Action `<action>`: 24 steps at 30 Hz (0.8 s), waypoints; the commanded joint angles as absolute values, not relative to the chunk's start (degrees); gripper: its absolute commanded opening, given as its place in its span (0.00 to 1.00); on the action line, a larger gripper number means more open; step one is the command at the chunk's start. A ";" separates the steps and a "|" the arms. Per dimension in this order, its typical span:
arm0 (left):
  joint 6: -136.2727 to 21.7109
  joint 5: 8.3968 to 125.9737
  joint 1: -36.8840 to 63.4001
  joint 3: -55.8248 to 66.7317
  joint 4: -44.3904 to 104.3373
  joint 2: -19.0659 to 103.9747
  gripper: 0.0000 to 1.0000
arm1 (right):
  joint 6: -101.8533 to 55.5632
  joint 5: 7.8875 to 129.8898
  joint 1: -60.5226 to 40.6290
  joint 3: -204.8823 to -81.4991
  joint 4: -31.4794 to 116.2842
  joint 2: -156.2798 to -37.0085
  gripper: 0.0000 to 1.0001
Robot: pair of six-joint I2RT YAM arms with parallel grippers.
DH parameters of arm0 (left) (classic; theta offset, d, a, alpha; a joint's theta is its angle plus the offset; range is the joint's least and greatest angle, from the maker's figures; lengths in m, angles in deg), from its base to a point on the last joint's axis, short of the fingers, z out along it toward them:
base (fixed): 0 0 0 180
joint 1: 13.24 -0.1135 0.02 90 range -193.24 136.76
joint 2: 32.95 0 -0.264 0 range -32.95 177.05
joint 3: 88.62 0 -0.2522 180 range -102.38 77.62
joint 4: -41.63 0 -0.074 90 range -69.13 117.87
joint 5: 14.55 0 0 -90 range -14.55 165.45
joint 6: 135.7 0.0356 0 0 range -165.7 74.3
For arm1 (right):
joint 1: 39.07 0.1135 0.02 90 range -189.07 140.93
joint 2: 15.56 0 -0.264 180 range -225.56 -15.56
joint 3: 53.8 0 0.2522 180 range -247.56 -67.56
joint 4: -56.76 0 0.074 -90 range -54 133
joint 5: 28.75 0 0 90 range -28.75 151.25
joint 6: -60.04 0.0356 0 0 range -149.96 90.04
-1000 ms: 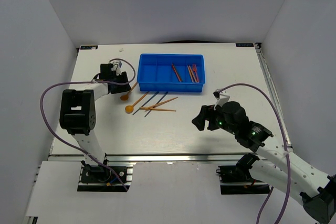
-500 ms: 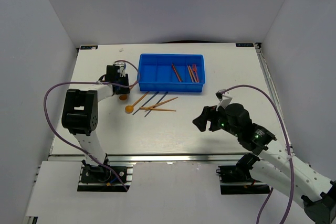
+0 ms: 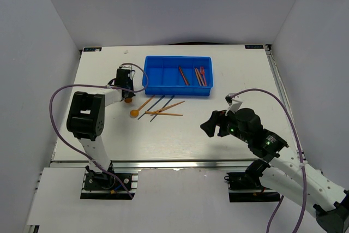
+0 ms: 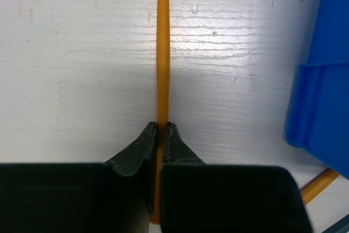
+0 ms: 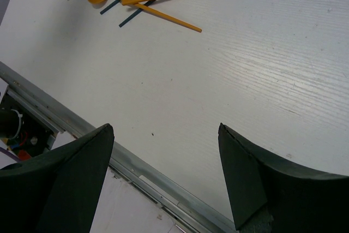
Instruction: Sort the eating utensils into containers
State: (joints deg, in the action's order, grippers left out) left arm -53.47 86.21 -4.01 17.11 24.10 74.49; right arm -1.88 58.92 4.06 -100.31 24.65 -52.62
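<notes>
**Left wrist view: spoon handle pinched, lift comes next**

On my left, the left gripper (image 4: 161, 129) is down at the table, just off the left end of the blue tray (image 4: 322, 80). Its jaws pinch the thin handle of an orange spoon (image 4: 162, 53) lying flat on the white table (image 3: 180, 140). I read this as the grasp step of one pick. The next move calls for a straight lift, then a short carry right over the tray wall into a compartment, minding that the slim handle doesn't twist in the grip. That arm reaches far forward, elbow raised, wrist angled down.

Toward the middle, loose utensils (image 3: 163, 108) lie beside the tray's near wall. The tray sits by the table's far edge, with several pieces in its right-hand compartments.

On my right, the right gripper (image 5: 163, 173) hovers over the table's near right, jaws spread wide, holding nothing.
</notes>
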 commanded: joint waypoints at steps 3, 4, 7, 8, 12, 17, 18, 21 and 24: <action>-55.80 95.47 -4.28 18.74 16.36 76.83 0.00 | -2.19 59.67 4.08 -100.60 24.89 -51.34 0.82; -55.98 96.18 -4.28 18.56 16.10 76.21 0.00 | -2.19 59.75 4.08 -100.60 24.81 -51.25 0.82; -56.77 99.52 -4.28 16.81 14.34 72.70 0.00 | -1.92 59.75 4.08 -100.78 24.54 -50.90 0.82; -57.04 100.05 -4.36 15.93 14.25 71.04 0.00 | -1.92 59.93 4.08 -100.78 24.63 -50.72 0.82; -59.23 99.97 -4.36 16.01 16.00 60.76 0.00 | -1.92 60.28 4.08 -101.04 24.36 -50.37 0.82; -59.77 91.71 -1.21 16.72 19.43 48.01 0.00 | -1.84 59.14 4.08 -101.83 23.75 -50.54 0.82; -59.24 91.01 -0.07 15.84 19.43 47.04 0.00 | -1.75 58.53 3.99 -102.01 23.75 -50.54 0.82; -59.32 88.55 3.45 14.08 18.99 44.22 0.00 | -1.40 57.39 4.08 -102.71 23.40 -50.54 0.83; -61.86 83.72 5.04 12.94 21.62 42.37 0.00 | -0.96 55.37 4.08 -103.59 22.70 -50.11 0.83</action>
